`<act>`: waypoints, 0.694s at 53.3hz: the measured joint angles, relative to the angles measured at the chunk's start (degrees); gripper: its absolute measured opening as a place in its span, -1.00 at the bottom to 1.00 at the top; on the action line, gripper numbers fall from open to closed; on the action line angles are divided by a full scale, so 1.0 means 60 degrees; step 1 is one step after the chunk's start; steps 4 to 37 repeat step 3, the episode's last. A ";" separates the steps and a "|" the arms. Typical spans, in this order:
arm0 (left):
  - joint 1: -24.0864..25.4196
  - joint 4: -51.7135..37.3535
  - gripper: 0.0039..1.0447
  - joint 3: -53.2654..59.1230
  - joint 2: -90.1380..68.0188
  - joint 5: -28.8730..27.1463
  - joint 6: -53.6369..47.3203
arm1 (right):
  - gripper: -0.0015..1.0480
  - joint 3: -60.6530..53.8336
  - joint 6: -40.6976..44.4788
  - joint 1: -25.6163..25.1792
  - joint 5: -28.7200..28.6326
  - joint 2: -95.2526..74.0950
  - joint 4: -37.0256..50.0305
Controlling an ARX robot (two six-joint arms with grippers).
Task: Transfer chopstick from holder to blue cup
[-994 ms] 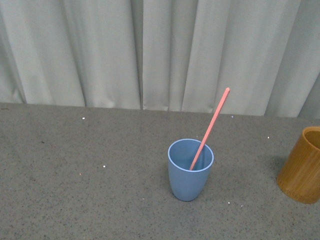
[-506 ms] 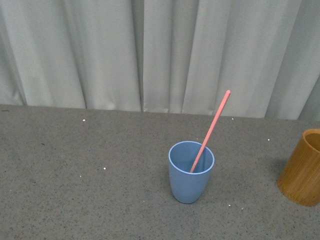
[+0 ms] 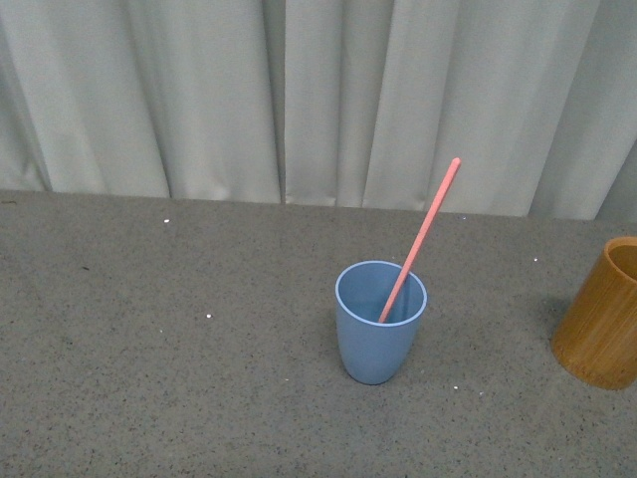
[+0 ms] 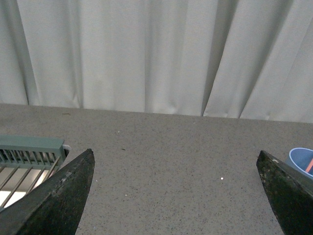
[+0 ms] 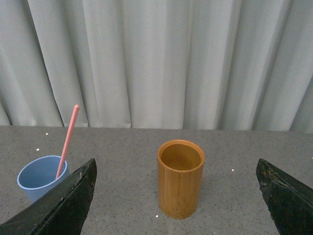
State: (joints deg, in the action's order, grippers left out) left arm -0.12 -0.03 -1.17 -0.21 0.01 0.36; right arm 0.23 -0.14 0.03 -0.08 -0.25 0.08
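The blue cup (image 3: 380, 321) stands upright near the middle of the grey table, and one pink-red chopstick (image 3: 423, 235) leans in it, its top tilted to the right. The orange-brown holder (image 3: 603, 317) stands at the right edge of the front view; it looks empty from the right wrist view, holder (image 5: 180, 178). No arm shows in the front view. My right gripper (image 5: 176, 166) is open, its dark fingers wide either side of the holder and short of it, with the blue cup (image 5: 40, 177) and chopstick (image 5: 67, 140) off to one side. My left gripper (image 4: 176, 156) is open over bare table, the blue cup's rim (image 4: 299, 157) just past one finger.
A grey-white curtain (image 3: 299, 100) hangs along the far edge of the table. A pale green slatted rack (image 4: 27, 156) lies behind one finger in the left wrist view. Small white specks dot the speckled tabletop (image 3: 179, 349).
The front view has shifted slightly: the cup, chopstick and holder sit a little higher in the picture than half a second ago. The chopstick stays leaning in the blue cup.
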 joint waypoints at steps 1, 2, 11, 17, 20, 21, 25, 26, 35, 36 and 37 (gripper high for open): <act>0.0000 0.0000 0.88 0.0000 0.0000 0.0000 0.0004 | 0.81 0.0000 0.0000 0.0000 0.0000 0.0000 0.0000; 0.0004 0.0000 0.88 0.0000 0.0000 0.0000 0.0004 | 0.81 0.0000 0.0000 0.0000 0.0000 0.0000 0.0000; 0.0000 0.0000 0.88 0.0000 0.0000 0.0000 0.0004 | 0.81 0.0000 0.0000 0.0000 0.0000 0.0000 0.0000; 0.0000 0.0000 0.88 0.0000 0.0000 0.0000 0.0004 | 0.81 0.0000 0.0000 0.0000 0.0000 0.0000 0.0000; 0.0000 0.0000 0.88 0.0000 0.0000 0.0000 0.0004 | 0.81 0.0000 0.0000 0.0000 0.0000 0.0000 0.0000; 0.0000 0.0000 0.88 0.0000 0.0000 0.0000 0.0004 | 0.81 0.0000 0.0000 0.0000 0.0000 0.0000 0.0000; 0.0000 0.0000 0.88 0.0000 0.0000 0.0000 0.0004 | 0.81 0.0000 0.0000 0.0000 0.0000 0.0000 0.0000; 0.0000 0.0000 0.88 0.0000 0.0000 0.0000 0.0004 | 0.81 0.0000 0.0000 0.0000 0.0000 0.0000 0.0000; 0.0000 0.0000 0.88 0.0000 0.0000 0.0000 0.0004 | 0.81 0.0000 0.0000 0.0000 0.0000 0.0000 0.0000; 0.0000 0.0000 0.88 0.0000 0.0000 0.0000 0.0004 | 0.81 0.0000 0.0000 0.0000 0.0000 0.0000 0.0000; 0.0000 0.0000 0.88 0.0000 0.0000 0.0000 0.0004 | 0.81 0.0000 0.0000 0.0000 0.0000 0.0000 0.0000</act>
